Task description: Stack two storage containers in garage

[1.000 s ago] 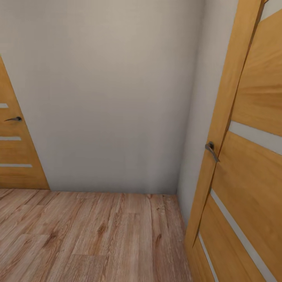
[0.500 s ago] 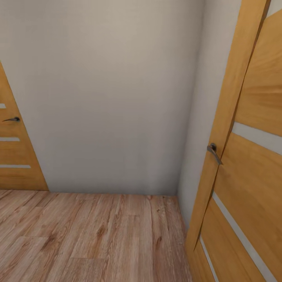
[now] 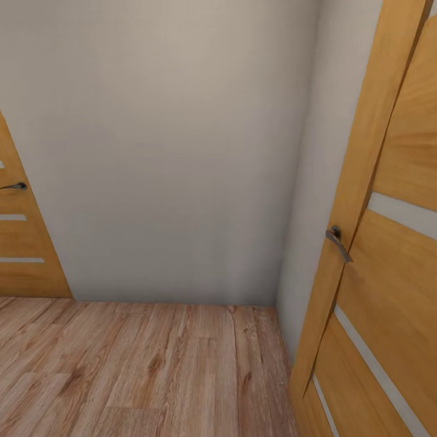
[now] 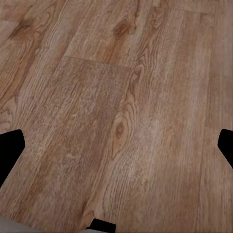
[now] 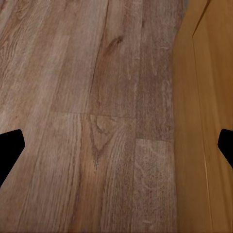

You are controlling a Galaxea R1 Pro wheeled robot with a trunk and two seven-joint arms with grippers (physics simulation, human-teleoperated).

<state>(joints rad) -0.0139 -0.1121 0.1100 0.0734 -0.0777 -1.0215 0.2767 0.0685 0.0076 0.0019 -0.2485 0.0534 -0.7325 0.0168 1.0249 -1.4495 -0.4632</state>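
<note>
Nearest the robot lay a wood-plank floor (image 3: pixel 152 364), light brown and knotty. The left gripper (image 4: pixel 116 145) hung over bare planks with its two dark fingertips (image 4: pixel 10 145) spread wide at the edges of the left wrist view, nothing between them. The right gripper (image 5: pixel 116 145) was spread just as wide and empty, over planks that met the foot of an orange-brown door (image 5: pixel 206 121). In the head view that door (image 3: pixel 388 255) stood close on the right, with pale horizontal strips and a dark metal handle (image 3: pixel 337 240). Farther off rose a plain pale wall (image 3: pixel 170 152) forming a corner — and at the far left stood a second door (image 3: pixel 21 243) with its own handle (image 3: pixel 13 186). No orange-red containers were in sight.
</note>
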